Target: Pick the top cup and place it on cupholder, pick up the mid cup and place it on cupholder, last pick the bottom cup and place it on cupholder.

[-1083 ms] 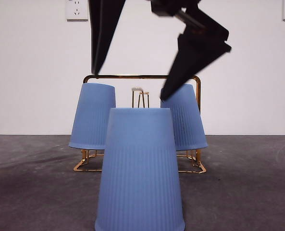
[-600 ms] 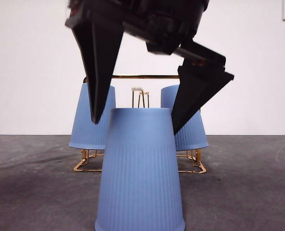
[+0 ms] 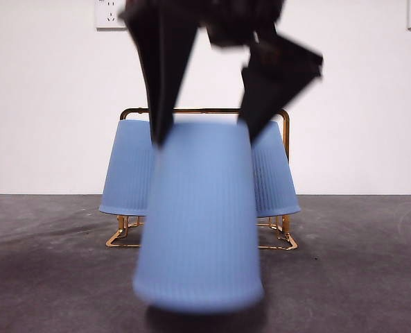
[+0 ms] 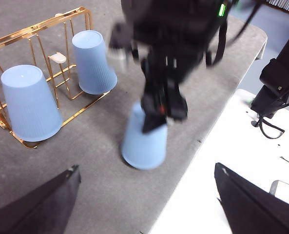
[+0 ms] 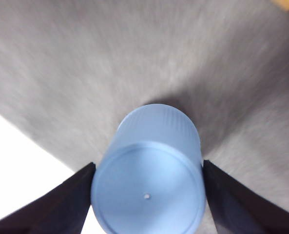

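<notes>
A blue cup [image 3: 198, 222], upside down and blurred, hangs just above the table in front of the cupholder [image 3: 205, 110]. My right gripper [image 3: 205, 139] is shut on its upper end, one jaw on each side. The right wrist view looks down on this cup [image 5: 154, 131] between the right gripper [image 5: 149, 195] jaws. Two more blue cups [image 3: 125, 170] [image 3: 274, 173] sit upside down on the gold cupholder [image 4: 37, 29], one at each end. My left gripper [image 4: 146, 204] waits open, high above the table, away from the held cup [image 4: 143, 141].
A white-tipped peg [image 4: 58, 57] stands bare in the middle of the rack between the two cups. The table's edge [image 4: 217, 122] runs close to the held cup, with a white floor and black gear [image 4: 280, 83] beyond it. Wall sockets [image 3: 111, 14] are on the back wall.
The right gripper came down over the front cup, shut on its upper end and raised it off the table. The two cups on the rack have not moved.
</notes>
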Available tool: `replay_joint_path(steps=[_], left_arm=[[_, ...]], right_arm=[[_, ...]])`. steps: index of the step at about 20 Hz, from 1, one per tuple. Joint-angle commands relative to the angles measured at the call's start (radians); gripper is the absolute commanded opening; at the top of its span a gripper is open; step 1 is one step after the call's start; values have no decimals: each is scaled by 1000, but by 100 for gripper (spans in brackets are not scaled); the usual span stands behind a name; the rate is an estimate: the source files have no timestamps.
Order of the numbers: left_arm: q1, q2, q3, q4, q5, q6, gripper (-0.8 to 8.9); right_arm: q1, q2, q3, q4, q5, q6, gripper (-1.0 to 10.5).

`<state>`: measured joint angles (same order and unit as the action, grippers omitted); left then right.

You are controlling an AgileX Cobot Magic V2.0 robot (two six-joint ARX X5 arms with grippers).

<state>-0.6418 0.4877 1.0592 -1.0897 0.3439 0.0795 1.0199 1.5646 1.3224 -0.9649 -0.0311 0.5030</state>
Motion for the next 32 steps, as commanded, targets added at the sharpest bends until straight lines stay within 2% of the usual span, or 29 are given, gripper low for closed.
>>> replay_joint_path(steps=[1,4,7,10,18,32], left_arm=[[-8,1,8,10,5,6,437],[-8,1,8,9,5,6,437],[-8,1,8,9,5,6,437],[-8,1,8,9,5,6,437],[-8,1,8,11,5,6,437],[-8,1,8,9,5,6,437]], right_arm=[[12,10,127,-34,41,1,264],[12,10,278,-76,104,-18,264],[12,10,391,-88,233,-35,264],[3,10,432,-77,350,-77,264],[-84,43,432,9,343,-144,265],[-162,224,431,34,305,-188,265]])
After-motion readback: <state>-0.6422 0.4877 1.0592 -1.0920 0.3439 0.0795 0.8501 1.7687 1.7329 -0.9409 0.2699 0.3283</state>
